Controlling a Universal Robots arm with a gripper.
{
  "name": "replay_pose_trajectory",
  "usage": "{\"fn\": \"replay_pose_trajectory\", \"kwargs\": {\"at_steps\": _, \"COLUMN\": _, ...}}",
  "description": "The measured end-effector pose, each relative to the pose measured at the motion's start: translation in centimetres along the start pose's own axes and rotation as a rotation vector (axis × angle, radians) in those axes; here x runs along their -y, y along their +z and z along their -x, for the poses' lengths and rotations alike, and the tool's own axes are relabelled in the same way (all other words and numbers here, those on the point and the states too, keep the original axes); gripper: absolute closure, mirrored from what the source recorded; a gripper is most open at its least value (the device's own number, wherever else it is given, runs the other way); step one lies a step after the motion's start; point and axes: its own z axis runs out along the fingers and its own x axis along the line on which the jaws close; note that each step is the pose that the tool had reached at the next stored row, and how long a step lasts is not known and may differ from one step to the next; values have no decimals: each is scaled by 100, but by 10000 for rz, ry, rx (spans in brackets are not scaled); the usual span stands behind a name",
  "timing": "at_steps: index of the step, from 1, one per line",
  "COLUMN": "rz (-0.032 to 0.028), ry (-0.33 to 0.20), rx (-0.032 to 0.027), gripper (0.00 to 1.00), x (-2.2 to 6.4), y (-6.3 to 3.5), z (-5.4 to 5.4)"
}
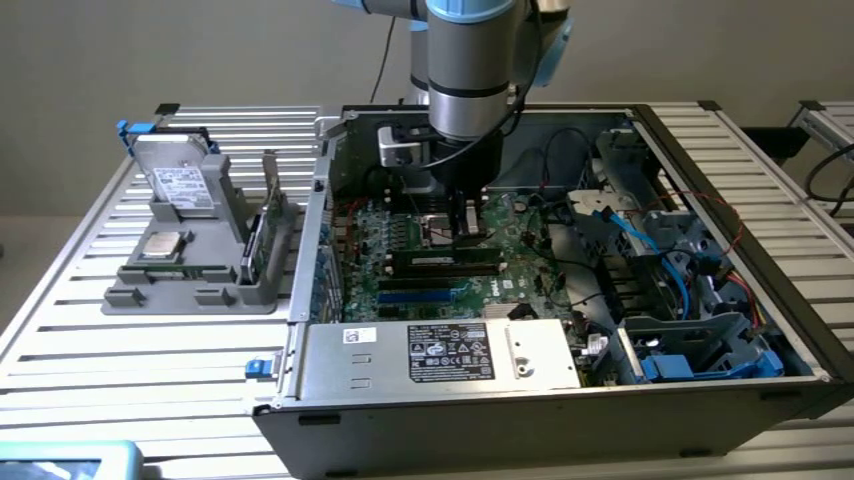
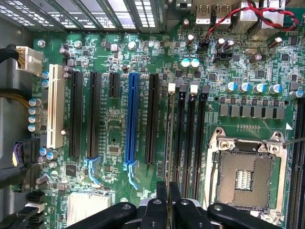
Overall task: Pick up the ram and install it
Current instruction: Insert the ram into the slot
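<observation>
**Ram (image 1: 441,261) pinched by gripper (image 1: 465,232) at the memory slots**

Reaches straight down from above into the open computer case (image 1: 534,430), arm upright over the motherboard (image 1: 387,240). Clamps the ram by its upper edge, jaws nearly together with just the thin board between them. Holds the stick on its long edge, black chips and small white label turned toward the exterior view, lengthwise along the memory slots (image 2: 190,138).

Seen edge-on from the wrist camera: a thin line running away from the black fingertips (image 2: 175,202), in line with the memory slot closest to the blue expansion slot (image 2: 132,119). Unclear whether seated in that slot or only poised just above it. Placed between the row of expansion slots on one side and the processor socket (image 2: 245,176) on the other.

Outside the case, toward the exterior view's left: grey holder (image 1: 200,285) on the slatted table (image 1: 107,370), with a silver hard drive (image 1: 180,185) standing upright in it and a green card (image 1: 271,240) on edge near the case wall. At the case's near edge, silver box (image 1: 447,350) with a printed label, just beside the motherboard.
</observation>
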Motion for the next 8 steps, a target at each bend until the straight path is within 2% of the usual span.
{"fn": "replay_pose_trajectory", "kwargs": {"at_steps": 8, "rz": 4, "ry": 33, "rx": -1, "gripper": 86, "x": -7, "y": 7, "z": 1}}
